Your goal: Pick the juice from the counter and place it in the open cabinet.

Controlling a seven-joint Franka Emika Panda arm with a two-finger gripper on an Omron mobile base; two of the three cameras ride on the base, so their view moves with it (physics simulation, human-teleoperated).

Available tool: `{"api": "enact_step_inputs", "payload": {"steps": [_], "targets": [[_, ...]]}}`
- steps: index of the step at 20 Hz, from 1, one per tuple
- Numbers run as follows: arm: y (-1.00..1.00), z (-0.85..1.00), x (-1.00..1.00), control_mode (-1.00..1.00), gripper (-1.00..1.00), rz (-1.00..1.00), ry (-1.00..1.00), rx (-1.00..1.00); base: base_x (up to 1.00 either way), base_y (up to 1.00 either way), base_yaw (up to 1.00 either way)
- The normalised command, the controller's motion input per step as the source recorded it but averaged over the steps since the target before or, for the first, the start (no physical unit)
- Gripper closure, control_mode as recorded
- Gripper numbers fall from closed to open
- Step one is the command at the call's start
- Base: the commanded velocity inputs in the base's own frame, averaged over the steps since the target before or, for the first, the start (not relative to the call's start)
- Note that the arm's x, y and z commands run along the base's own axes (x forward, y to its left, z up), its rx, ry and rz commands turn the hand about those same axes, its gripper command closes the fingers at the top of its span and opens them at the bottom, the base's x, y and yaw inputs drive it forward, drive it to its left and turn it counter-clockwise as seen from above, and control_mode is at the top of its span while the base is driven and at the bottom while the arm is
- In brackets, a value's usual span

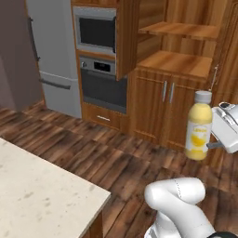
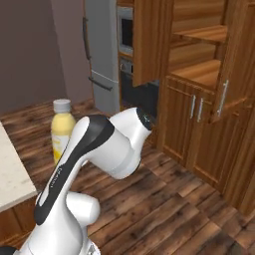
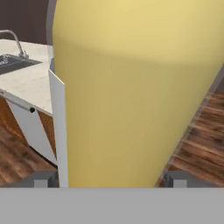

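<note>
**Juice bottle held aloft, clear of the counter**

At far left stands a grey fridge (image 1: 53,51), and just right of it a built-in microwave (image 1: 95,31) above a dark oven (image 1: 103,83). In the near left corner lies the beige speckled counter (image 1: 42,200), well apart from the bottle. Further right, the open cabinet (image 1: 179,62) shows its bare wooden shelves, its plank door (image 1: 126,39) swung out, over a lower cupboard (image 1: 162,109) with silver handles. At right the juice (image 1: 199,126) hangs upright above the wooden floor (image 1: 107,155), in front of that cupboard and below the shelves. The gripper (image 1: 211,135) is clenched on the bottle from its right side; in the hand view the fingertips (image 3: 43,178) flank its yellow body (image 3: 131,92).
</note>
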Motion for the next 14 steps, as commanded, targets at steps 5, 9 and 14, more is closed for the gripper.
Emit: {"api": "enact_step_inputs", "payload": {"steps": [5,9,14], "targets": [[0.0,0.0,0.0,1.0,1.0,0.0,0.0,0.0,0.49,-0.28,-0.29],[0.0,0.0,0.0,1.0,1.0,0.0,0.0,0.0,0.85,-0.29,-0.01],[0.0,0.0,0.0,1.0,1.0,0.0,0.0,0.0,0.74,-0.18,0.0]]}}
